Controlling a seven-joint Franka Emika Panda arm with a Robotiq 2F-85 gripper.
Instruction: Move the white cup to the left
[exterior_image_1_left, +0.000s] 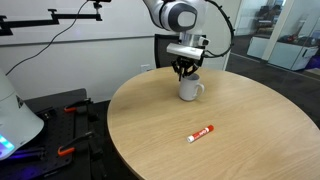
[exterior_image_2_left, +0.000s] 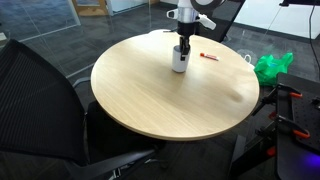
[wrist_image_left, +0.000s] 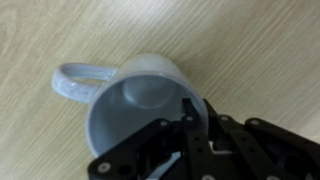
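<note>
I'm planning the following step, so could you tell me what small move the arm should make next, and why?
Probably raise the end effector with the cup. The cup stands upright on the table, and in the wrist view the fingers sit at its rim, away from the handle. They already clamp it, so the grip needs no securing before any shift.

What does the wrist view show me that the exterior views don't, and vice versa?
Wrist only: the cup's empty inside, with the gripper at the rim opposite the handle. Exterior only: the marker lying on the table apart from the cup, and the arm above. Both: cup upright on the table, gripper at its top.
</note>
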